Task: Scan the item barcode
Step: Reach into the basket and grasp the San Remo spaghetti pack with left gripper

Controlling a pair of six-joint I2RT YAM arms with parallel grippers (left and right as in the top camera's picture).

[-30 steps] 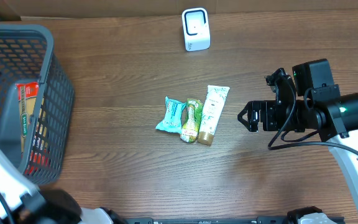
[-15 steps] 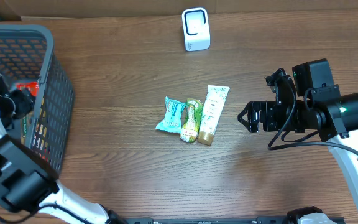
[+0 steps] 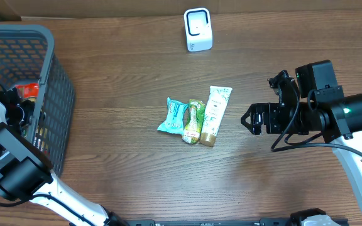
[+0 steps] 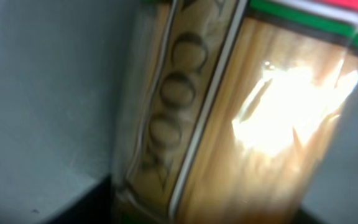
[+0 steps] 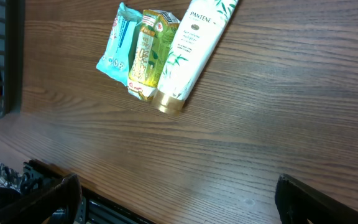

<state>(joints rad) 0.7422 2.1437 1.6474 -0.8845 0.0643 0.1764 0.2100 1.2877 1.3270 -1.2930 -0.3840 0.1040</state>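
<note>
My left gripper (image 3: 16,108) is down inside the grey basket (image 3: 56,94), among red and yellow packs (image 3: 29,90). The left wrist view is filled by a blurred clear-wrapped tan pack (image 4: 247,124) with a green and red end, pressed close to the camera. Its jaws show only as dark blurs at the bottom edge, so I cannot tell whether they hold it. My right gripper (image 3: 246,119) (image 5: 179,208) hovers open over bare wood, right of three items: a teal packet (image 3: 173,115) (image 5: 118,38), a green-yellow packet (image 3: 193,121) (image 5: 149,53) and a white Pantene tube (image 3: 213,114) (image 5: 194,50). The white scanner (image 3: 198,29) stands at the back.
The basket fills the left end of the wooden table, and its wall (image 5: 2,56) shows at the left of the right wrist view. A cardboard edge (image 3: 93,7) runs along the back. The table's front edge (image 5: 123,211) shows at the lower left of the right wrist view.
My left arm has swung into the basket and lowered onto the packs. The right arm and the three items on the table have not moved.
</note>
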